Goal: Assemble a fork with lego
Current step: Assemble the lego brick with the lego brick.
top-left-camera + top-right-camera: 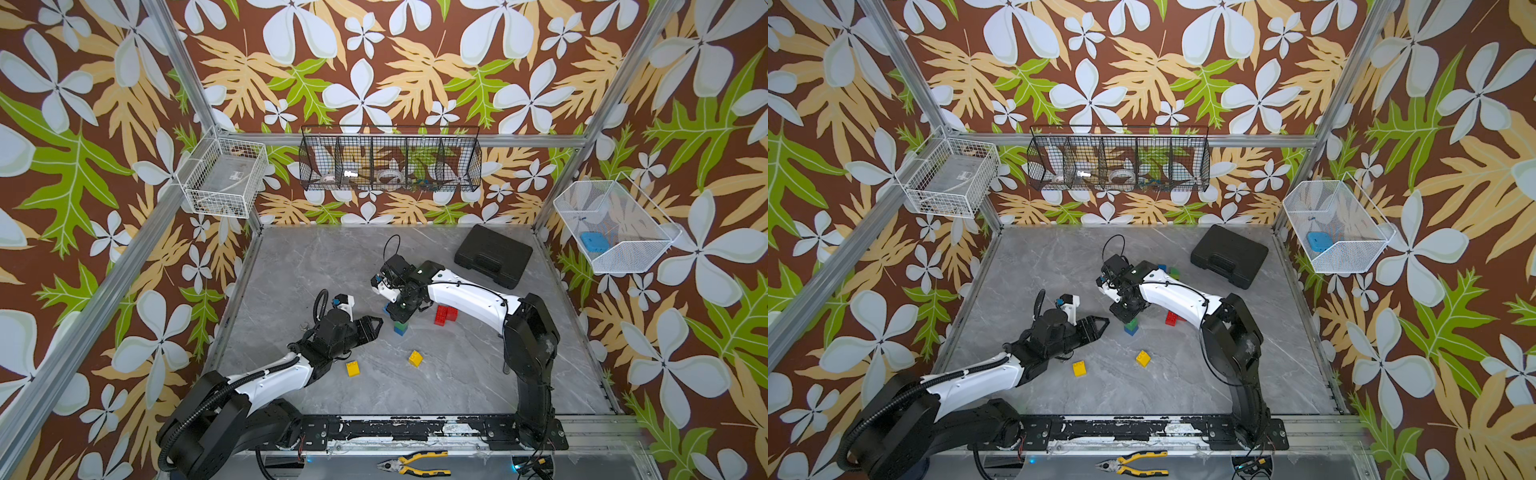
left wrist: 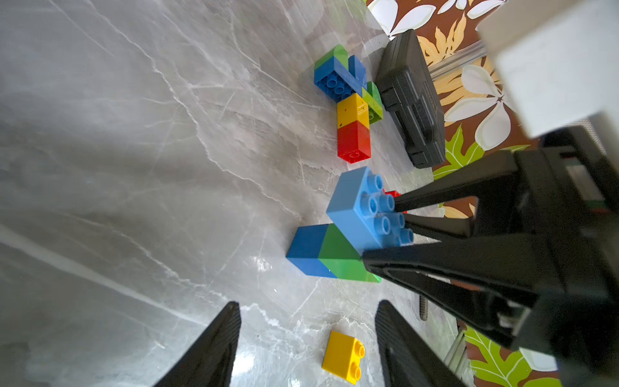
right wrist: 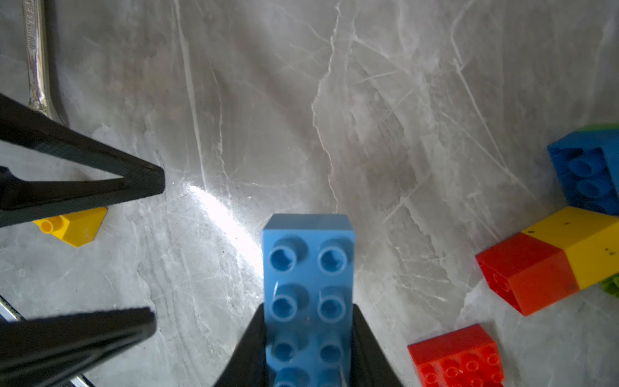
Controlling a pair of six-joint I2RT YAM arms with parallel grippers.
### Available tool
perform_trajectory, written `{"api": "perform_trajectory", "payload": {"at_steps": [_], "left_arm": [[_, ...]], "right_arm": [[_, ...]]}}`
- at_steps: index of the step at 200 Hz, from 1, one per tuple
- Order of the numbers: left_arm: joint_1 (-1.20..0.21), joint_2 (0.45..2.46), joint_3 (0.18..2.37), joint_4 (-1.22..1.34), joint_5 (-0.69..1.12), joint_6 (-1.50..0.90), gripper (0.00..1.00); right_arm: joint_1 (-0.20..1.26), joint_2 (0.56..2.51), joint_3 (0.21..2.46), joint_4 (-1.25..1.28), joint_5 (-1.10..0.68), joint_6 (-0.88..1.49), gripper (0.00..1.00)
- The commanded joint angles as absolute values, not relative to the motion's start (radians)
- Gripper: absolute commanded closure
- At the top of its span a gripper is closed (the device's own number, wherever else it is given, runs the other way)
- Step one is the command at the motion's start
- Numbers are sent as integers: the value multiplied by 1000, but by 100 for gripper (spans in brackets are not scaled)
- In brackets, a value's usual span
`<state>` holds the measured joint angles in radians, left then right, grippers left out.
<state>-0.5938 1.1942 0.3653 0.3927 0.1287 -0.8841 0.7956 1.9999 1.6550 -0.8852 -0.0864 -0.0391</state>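
Observation:
My right gripper (image 3: 308,308) is shut on a light-blue 2x4 lego brick (image 3: 308,268), studs facing the wrist camera. In the left wrist view that brick (image 2: 360,211) rests askew at the top of a green brick (image 2: 338,254) stacked on a blue one (image 2: 306,249). The stack (image 1: 401,328) stands mid-table under the right gripper (image 1: 400,309). My left gripper (image 1: 376,326) hovers open just left of it, with nothing between its fingers (image 2: 217,345). A joined piece of blue, green, yellow and red bricks (image 2: 353,114) lies farther back.
Two loose yellow bricks (image 1: 353,368) (image 1: 415,358) lie near the front. Red bricks (image 1: 445,314) sit under the right arm. A black case (image 1: 492,255) is at the back right, a wrench (image 3: 37,60) lies on the table, and pliers (image 1: 415,463) lie beyond the front rail.

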Motion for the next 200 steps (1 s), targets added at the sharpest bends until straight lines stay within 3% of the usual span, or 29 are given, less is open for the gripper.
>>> {"api": "perform_trajectory", "payload": {"at_steps": [1,47,138,200], "left_arm": [[-595,1197,370,409,122,-868,34],[-595,1200,372,408,123,-867,34],[-595,1205,387,399,127,-859,34],[-595,1215,399,397,132,-854,34]], "right_arm": [[789,2031,1650,-1014,-89,10,100],[789,2025,1643,-1008,-72,109,100],[816,2007,1600,-1007,-38,-71,100],[789,1982,1569,-997,-71,85,100]]}}
